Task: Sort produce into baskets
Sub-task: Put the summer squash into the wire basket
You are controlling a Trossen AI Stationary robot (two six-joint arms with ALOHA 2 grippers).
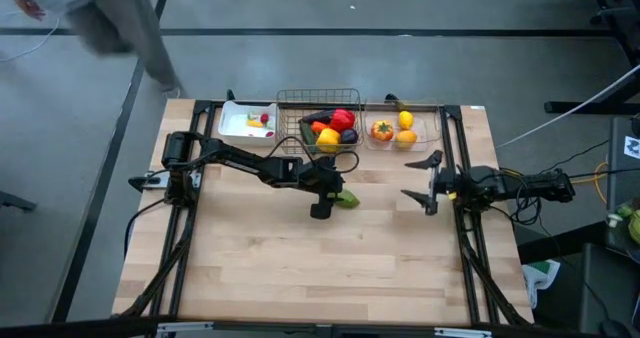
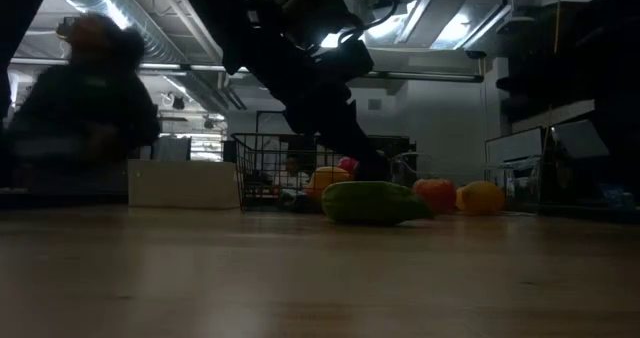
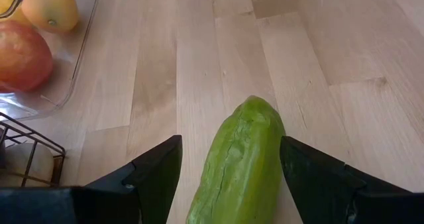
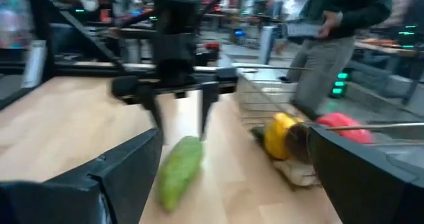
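Cucumber lies on the wooden table, just in front of the wire-mesh basket, between the spread fingers of the left gripper, which straddle it without visibly pinching. Right gripper hovers near the clear plastic bin, jaws wide apart and holding nothing.

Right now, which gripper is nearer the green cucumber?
Left. The left gripper straddles the green cucumber, fingers open either side. The right gripper waits open, well off to its right.
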